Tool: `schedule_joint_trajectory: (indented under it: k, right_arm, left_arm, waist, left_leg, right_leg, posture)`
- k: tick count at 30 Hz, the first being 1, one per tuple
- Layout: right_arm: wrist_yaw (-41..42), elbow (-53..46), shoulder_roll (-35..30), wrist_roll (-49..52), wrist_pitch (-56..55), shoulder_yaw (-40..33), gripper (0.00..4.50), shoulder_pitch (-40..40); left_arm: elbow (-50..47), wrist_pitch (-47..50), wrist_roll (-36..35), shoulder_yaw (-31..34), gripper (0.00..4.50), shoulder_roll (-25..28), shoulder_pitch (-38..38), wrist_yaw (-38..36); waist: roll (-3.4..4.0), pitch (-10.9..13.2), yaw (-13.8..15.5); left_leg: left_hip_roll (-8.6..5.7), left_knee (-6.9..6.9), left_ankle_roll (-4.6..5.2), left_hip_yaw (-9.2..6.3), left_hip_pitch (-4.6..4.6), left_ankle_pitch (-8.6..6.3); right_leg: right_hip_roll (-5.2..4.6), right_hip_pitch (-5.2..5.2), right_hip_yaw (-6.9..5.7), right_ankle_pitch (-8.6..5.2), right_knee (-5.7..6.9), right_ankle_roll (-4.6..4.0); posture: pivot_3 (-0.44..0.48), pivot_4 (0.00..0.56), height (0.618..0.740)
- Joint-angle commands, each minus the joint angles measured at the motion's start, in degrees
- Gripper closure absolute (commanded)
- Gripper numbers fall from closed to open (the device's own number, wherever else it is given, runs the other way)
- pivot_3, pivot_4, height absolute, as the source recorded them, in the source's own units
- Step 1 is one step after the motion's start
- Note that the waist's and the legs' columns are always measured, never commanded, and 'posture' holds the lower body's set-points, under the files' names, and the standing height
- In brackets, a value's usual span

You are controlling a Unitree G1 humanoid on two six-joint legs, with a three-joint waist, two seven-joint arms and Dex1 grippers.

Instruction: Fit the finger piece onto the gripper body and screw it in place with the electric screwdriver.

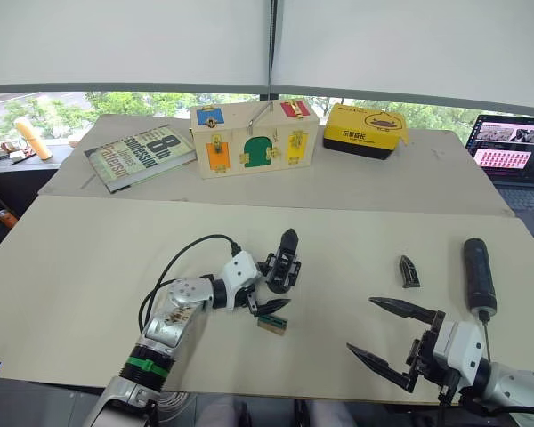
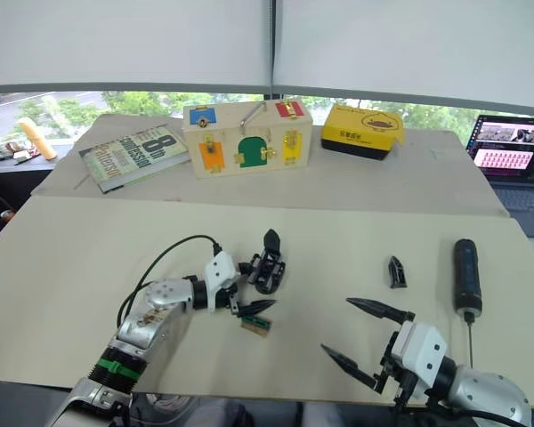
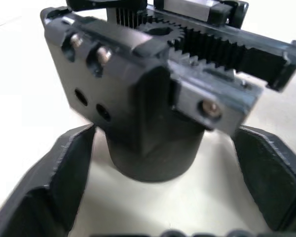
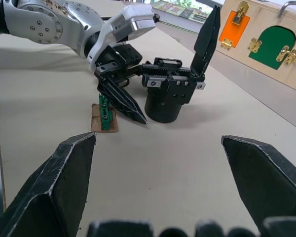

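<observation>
The gripper body (image 1: 285,262) stands upright on its round base near the middle of the worktop (image 1: 89,267), its one pointed finger sticking up. The left pincer (image 1: 265,289) is spread open around the base, one finger on each side with a gap showing on both, so it brackets the block without gripping it. The finger piece (image 1: 409,271) lies well apart to the robot's right, and the electric screwdriver (image 1: 479,276) lies just beyond it. The right pincer (image 1: 384,336) hangs wide open and empty, short of both.

The main risk, as I judge it, is the body tipping or sliding: if the left pincer closes off-centre on that round base, the tall block could topple or twist away. A small green-and-tan block (image 1: 271,324) sits right under the lower left finger and could be swept along. The finger piece is small and tapered, so a careless pinch could squirt it sideways.

Whether the left fingers touch the base at their far tips is hard to tell. The mounting face for the finger piece is not clear, and the screwdriver bit is barely visible.
</observation>
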Motion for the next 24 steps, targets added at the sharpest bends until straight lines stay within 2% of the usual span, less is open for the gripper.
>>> schedule_joint_trajectory:
  k: [1, 7, 11, 14, 17, 21, 24]
  right_arm:
    - [-0.13, -2.55, 0.32, 1.65, -1.93, -4.33, 0.00, 3.28]
    - [-0.82, -3.60, 2.89, 2.89, -3.08, -9.35, 0.00, 9.82]
    - [-5.88, -4.69, 9.96, 4.47, -3.22, -14.45, 0.00, 15.90]
    - [-7.72, -5.19, 13.71, 4.09, -3.00, -15.74, 0.00, 20.23]
    - [-13.11, -8.79, 15.38, 5.63, 1.13, -16.99, 0.00, 20.42]
    - [-26.97, -14.75, 9.19, 8.61, 19.96, -19.49, 0.00, 12.91]
    - [-37.36, -15.65, -1.14, 15.91, 43.13, -21.10, 0.00, 4.60]
  left_arm:
    - [0.92, -2.06, -4.27, 4.79, 0.03, 4.92, 1.95, -4.92]
    - [5.48, -5.68, -8.90, 10.47, 0.03, 10.95, 1.64, -11.49]
    - [8.20, -6.24, -15.29, 15.28, 0.03, 15.79, 0.63, -21.67]
    - [4.35, 1.02, -21.43, 17.77, 0.03, 19.17, -0.09, -26.15]
    - [-0.72, 9.62, -25.47, 18.46, 0.03, 22.48, -1.44, -27.01]
    - [-8.83, 17.89, -31.78, 20.22, 0.03, 22.24, -5.97, -23.17]
    - [-12.53, 18.35, -32.16, 19.82, 0.03, 20.90, -7.52, -20.82]
  waist:
    - [0.00, 0.00, -0.02]
    - [0.04, 0.02, 0.16]
    - [0.05, 0.03, 0.50]
    - [0.10, 0.06, 0.40]
    - [0.15, 0.09, 0.15]
    - [0.10, 0.13, -0.10]
    - [0.17, 0.11, -0.21]
  left_leg:
    - [0.03, -0.02, -0.03, 0.00, 0.01, 0.01]
    - [0.17, -0.08, -0.16, -0.01, 0.05, 0.07]
    - [0.14, -0.08, -0.17, -0.01, 0.00, 0.05]
    - [0.16, -0.08, -0.23, -0.01, -0.05, 0.03]
    - [0.14, -0.08, -0.25, 0.01, -0.04, 0.03]
    - [0.10, -0.07, -0.28, 0.12, 0.01, 0.05]
    - [0.02, -0.07, -0.33, 0.20, 0.12, 0.08]
  right_leg:
    - [-0.01, -0.01, 0.01, -0.01, 0.01, -0.02]
    - [-0.07, -0.03, -0.06, -0.08, 0.04, -0.16]
    - [-0.13, -0.07, -0.10, -0.11, 0.03, -0.21]
    - [-0.15, -0.11, -0.09, -0.14, 0.02, -0.24]
    - [-0.23, -0.10, -0.09, -0.30, 0.04, -0.46]
    - [-0.40, -0.09, -0.13, -0.25, 0.09, -0.42]
    - [-0.64, -0.06, -0.13, -0.10, 0.09, -0.47]
  posture:
    - [0.000, 0.150, 0.740]
    - [0.000, 0.150, 0.740]
    - [0.000, 0.150, 0.740]
    - [0.000, 0.150, 0.740]
    - [0.000, 0.150, 0.740]
    - [0.000, 0.150, 0.740]
    - [0.000, 0.150, 0.740]
